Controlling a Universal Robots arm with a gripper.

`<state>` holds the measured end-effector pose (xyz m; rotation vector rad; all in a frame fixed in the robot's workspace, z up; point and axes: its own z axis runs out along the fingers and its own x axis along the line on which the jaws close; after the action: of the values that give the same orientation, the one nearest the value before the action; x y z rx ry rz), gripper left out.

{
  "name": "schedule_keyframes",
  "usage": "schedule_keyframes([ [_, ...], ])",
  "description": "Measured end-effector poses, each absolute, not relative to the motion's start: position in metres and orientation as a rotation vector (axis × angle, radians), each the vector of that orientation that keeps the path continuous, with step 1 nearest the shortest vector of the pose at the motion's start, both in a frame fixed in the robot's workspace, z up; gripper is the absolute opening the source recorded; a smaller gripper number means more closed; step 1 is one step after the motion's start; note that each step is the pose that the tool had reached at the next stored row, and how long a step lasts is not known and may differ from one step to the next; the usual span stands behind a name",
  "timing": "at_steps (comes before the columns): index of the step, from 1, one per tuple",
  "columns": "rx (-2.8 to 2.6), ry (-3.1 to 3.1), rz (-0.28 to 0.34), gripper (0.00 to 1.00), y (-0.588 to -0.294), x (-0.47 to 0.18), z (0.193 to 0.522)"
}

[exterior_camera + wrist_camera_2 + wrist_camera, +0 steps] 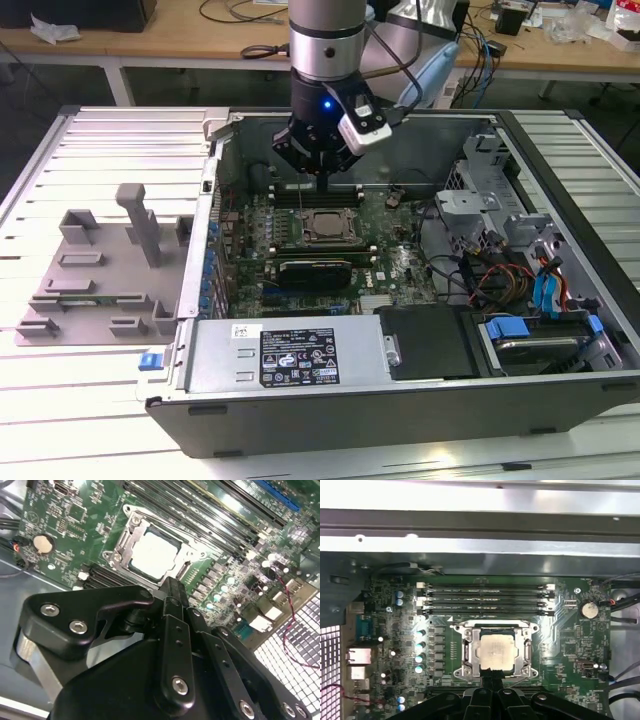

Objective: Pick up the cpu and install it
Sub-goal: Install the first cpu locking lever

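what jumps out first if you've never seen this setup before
In the exterior view, the big open computer case draws the eye, with the robot arm reaching down into it. In the first wrist view, the silver-topped cpu sits flat in its socket frame on the green motherboard, and the black gripper hovers shut at one edge of it.

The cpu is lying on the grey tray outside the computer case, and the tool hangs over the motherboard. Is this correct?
Not quite. The cpu is lying in the socket frame on the motherboard, inside the case, as both wrist views show. The tool does hang over the motherboard.
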<state>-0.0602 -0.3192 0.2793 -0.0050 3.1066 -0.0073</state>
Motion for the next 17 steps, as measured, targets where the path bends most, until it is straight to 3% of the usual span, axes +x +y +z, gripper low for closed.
schedule_keyframes([
  [11,-0.005,3.105,-0.006,0.11,-0.317,-0.088,0.275],
  [17,-0.003,3.103,0.093,0.11,-0.317,-0.098,0.273],
])
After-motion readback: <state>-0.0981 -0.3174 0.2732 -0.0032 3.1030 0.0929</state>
